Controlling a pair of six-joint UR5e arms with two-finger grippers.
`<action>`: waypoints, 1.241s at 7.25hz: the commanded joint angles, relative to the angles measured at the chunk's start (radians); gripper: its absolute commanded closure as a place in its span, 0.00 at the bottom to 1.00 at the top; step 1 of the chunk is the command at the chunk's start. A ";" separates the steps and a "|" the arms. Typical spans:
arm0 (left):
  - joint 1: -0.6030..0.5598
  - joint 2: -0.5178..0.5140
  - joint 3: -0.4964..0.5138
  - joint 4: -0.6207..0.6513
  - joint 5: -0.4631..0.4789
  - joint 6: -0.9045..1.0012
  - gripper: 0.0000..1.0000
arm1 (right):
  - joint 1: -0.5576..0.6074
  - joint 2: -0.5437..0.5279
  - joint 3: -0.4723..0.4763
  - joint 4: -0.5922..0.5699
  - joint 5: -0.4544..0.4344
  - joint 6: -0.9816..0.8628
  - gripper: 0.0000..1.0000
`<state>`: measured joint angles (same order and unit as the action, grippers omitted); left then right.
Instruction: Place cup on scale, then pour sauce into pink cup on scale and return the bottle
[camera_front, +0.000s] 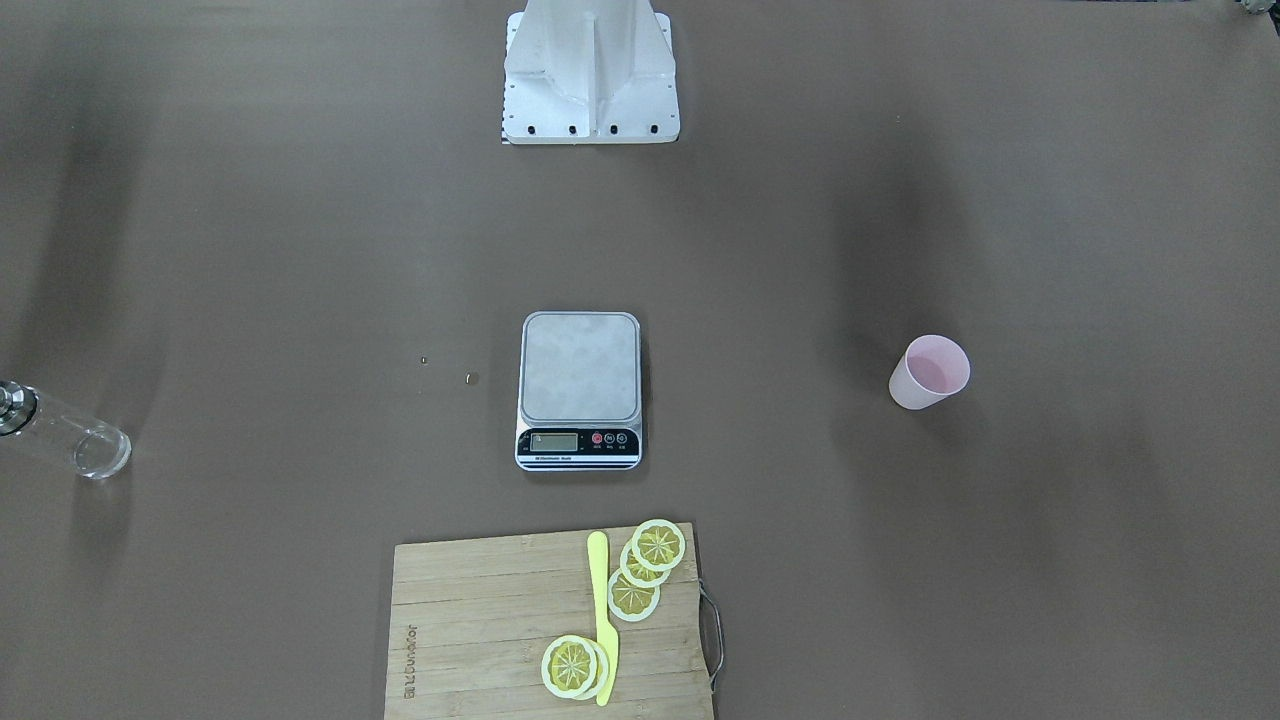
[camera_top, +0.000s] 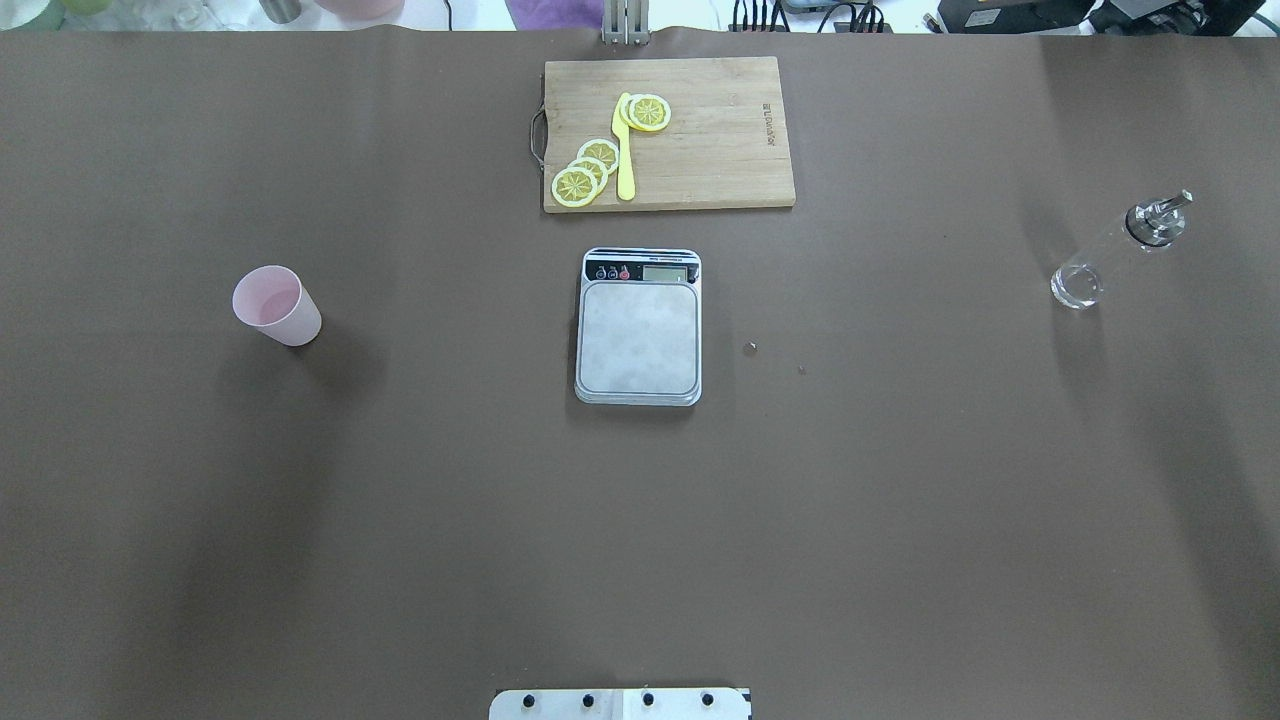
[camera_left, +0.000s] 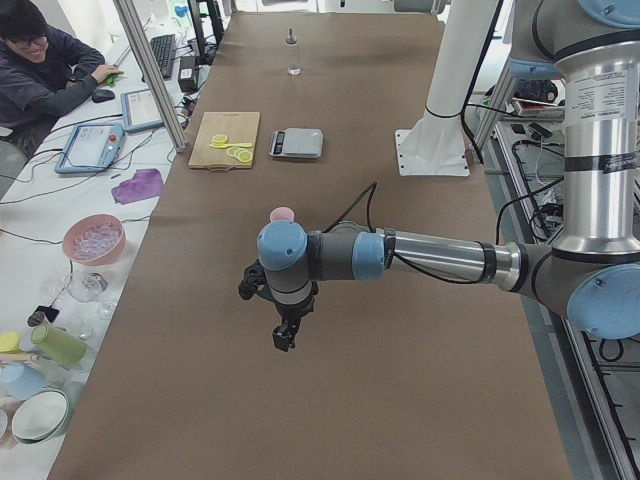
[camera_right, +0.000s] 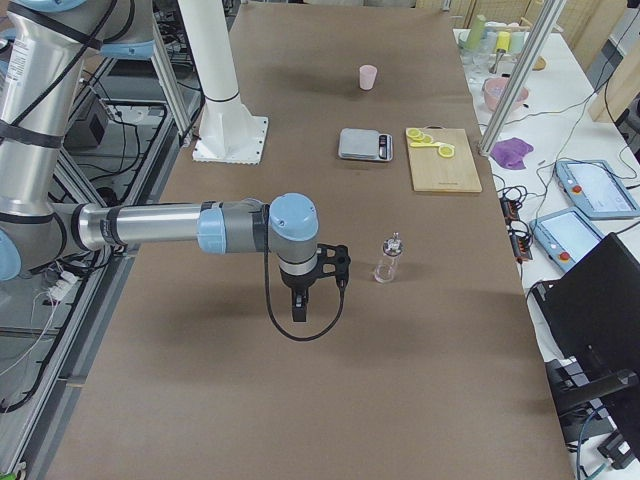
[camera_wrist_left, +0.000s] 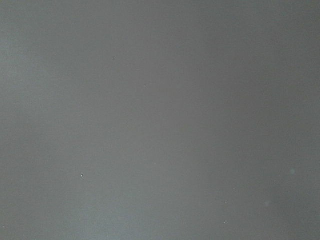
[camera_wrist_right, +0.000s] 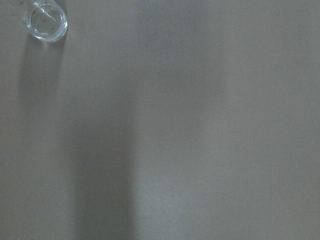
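The pale pink cup (camera_top: 277, 305) stands upright on the table's left side, apart from the scale (camera_top: 639, 327), whose steel platform at the centre is bare. The clear bottle (camera_top: 1115, 250) with its silver spout stands upright far to the right. My left gripper (camera_left: 285, 340) hangs over bare table near the cup (camera_left: 282, 213); it shows in the left side view alone, so I cannot tell whether it is open or shut. My right gripper (camera_right: 297, 312) hangs beside the bottle (camera_right: 388, 260), and I cannot tell its state either. The right wrist view catches the bottle (camera_wrist_right: 45, 20) in its top left corner.
A bamboo cutting board (camera_top: 710, 130) with lemon slices (camera_top: 585, 172) and a yellow knife (camera_top: 624, 150) lies just beyond the scale. The robot's white base (camera_front: 590, 70) stands at the near edge. A person (camera_left: 40, 70) sits at a side desk with bowls and tablets.
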<state>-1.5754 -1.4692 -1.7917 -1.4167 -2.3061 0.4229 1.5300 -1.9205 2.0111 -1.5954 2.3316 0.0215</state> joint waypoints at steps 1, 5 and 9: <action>0.003 -0.002 -0.030 -0.004 0.067 0.005 0.02 | -0.001 0.000 0.001 0.000 0.000 0.000 0.00; 0.003 -0.017 -0.061 -0.005 0.065 -0.004 0.02 | -0.001 0.017 0.012 0.000 0.003 -0.012 0.00; 0.003 -0.052 -0.077 -0.040 0.054 -0.007 0.02 | 0.001 0.083 0.034 0.003 0.098 -0.003 0.00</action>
<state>-1.5730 -1.4973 -1.8677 -1.4375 -2.2501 0.4172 1.5296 -1.8516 2.0340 -1.5929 2.4000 0.0156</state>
